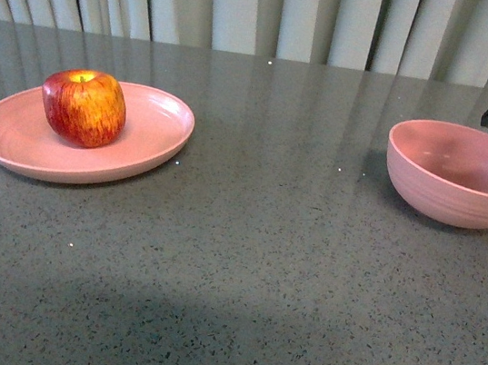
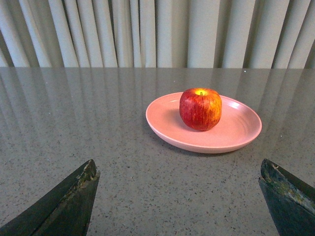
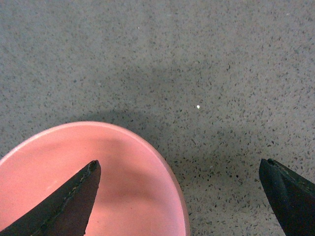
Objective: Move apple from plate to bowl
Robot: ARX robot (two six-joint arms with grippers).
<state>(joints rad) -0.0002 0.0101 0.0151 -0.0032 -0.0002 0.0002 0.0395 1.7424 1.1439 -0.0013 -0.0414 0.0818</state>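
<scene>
Evidently no transfer has begun: the apple (image 1: 83, 106) stands upright, stem dimple up, on the plate (image 1: 163, 124) toward the worktop's (image 1: 251, 257) left edge. The bowl (image 1: 453, 186) sits toward the right edge, well apart from the plate, with nothing showing inside it. Source and destination thus each lie nearest one arm. The left gripper (image 2: 178, 166) is spread wide and holds nothing; it hangs low over the worktop, facing the apple from well apart, a stance that seems suited to a side approach. The right gripper (image 3: 179, 163) is likewise spread wide and empty, looking down over the bowl's rim, one finger (image 3: 74, 196) above the bowl's inside, the other above bare worktop. A curtain (image 1: 252, 5) closes off the far edge.
</scene>
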